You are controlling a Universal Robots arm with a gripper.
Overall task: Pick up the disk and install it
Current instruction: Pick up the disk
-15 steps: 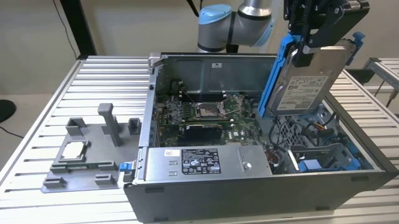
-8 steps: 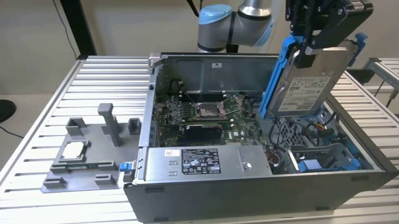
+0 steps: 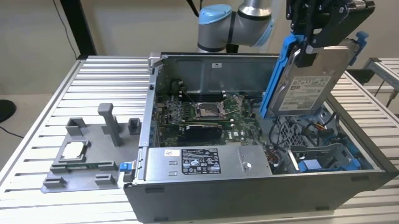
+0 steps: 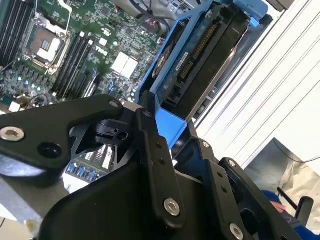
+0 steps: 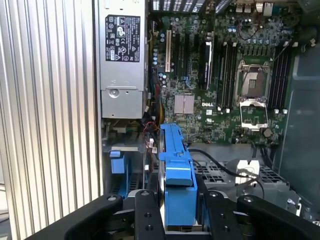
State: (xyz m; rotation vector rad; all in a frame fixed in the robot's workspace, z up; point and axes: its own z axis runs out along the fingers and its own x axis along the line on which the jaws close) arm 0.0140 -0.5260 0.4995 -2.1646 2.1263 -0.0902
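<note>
The gripper's (image 5: 179, 212) black fingers (image 5: 146, 215) stand closest in both wrist views, clamped on the disk (image 5: 177, 160) from two sides, with its blue frame (image 3: 276, 79) pressed between them. In the exterior view the arm (image 3: 234, 23) reaches in from behind the open case (image 3: 249, 196) and holds the disk by its upper end, so that it hangs upright, slightly tilted, in the air with its white label facing the camera. It is clear of everything else, above the part of the case toward the exterior view's right, where the bay (image 3: 324, 158) with blue plastic parts and loose cables lies open beneath it. The board (image 3: 187, 112) covers the case floor beside the bay, its socket (image 3: 206, 109) bare and open near the middle. The grey supply (image 3: 206, 161) with stickers runs along the near wall of the case. The case stands on a slatted metal table (image 3: 100, 74). To the exterior view's left of the case, well apart from the gripper, a grey fixture (image 3: 93, 172) rests on the table, and a small square chip (image 3: 74, 150) lies flat in it.
</note>
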